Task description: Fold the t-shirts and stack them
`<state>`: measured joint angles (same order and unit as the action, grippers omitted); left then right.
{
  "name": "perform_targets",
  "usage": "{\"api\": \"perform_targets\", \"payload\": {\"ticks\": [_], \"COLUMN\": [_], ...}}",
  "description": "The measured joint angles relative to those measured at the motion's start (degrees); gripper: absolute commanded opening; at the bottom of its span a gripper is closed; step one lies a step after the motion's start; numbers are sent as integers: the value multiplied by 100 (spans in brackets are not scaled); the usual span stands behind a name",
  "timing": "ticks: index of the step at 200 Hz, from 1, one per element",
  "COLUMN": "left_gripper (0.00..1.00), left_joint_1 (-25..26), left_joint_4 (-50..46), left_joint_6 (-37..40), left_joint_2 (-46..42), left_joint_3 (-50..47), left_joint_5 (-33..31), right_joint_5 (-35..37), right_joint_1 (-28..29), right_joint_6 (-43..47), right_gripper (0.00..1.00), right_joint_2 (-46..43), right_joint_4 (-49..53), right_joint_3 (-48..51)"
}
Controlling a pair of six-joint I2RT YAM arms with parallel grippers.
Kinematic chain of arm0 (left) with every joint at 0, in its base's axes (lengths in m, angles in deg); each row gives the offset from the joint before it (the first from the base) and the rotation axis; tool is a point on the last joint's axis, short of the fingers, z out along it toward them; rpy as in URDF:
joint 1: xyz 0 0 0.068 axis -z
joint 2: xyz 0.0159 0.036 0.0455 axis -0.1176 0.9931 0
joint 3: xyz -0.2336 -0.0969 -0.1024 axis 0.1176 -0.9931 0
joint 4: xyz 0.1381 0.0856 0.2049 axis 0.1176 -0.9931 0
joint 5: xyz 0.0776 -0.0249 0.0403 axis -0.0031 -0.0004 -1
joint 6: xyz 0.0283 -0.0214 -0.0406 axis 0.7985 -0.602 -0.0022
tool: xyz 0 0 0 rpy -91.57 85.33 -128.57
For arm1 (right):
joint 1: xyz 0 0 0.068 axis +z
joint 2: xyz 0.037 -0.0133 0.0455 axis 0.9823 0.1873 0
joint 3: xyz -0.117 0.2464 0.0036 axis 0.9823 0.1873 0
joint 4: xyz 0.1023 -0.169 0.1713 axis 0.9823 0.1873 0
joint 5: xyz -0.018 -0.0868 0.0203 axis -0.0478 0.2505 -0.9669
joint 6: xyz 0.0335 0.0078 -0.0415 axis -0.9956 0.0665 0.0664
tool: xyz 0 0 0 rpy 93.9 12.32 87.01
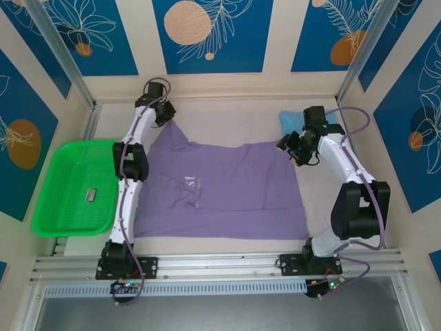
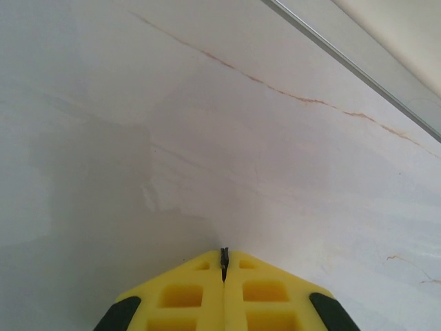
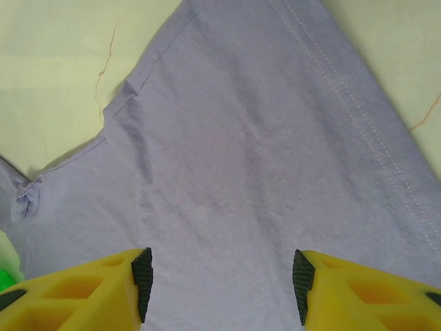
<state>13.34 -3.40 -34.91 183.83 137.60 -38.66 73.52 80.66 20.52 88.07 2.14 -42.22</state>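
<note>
Holds left tool (image 2: 224, 261) clenched at purple tee's (image 1: 220, 189) far-left sleeve tip; cannot tell whether on cloth. Finds purple tee flat mid-desk (image 1: 227, 116), long axis left-right, hem rightward, collar hidden under left arm (image 1: 131, 162). Hovers right tool (image 3: 220, 276) released over its far-right corner, blue tee (image 1: 292, 120) just beyond, partly hidden.

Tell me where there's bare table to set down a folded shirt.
Freest is the far strip of table, between the left gripper and the blue t-shirt. A narrower patch sits between the purple t-shirt and the right arm. The middle is fully covered.
</note>
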Motion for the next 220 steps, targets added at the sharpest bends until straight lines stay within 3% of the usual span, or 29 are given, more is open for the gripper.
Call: {"api": "perform_targets", "payload": {"ticks": [52,121,220], "left_gripper": [0,0,0], "left_joint_1": [0,0,7], "left_joint_4": [-44,273,125], "left_joint_6": [107,107,262], "left_joint_2": [-96,-2000,-2942], "left_joint_3": [-72,-1921,-3287], "left_joint_5": [-2,-24,138], "right_joint_5": [212,468,789], "right_joint_1": [-107,-254,-297], "right_joint_6": [116,385,907], "right_gripper": [56,55,43], "right_joint_2": [686,2380,3928], "right_joint_4": [105,175,616], "right_joint_3": [-715,-2240,-3910]}}
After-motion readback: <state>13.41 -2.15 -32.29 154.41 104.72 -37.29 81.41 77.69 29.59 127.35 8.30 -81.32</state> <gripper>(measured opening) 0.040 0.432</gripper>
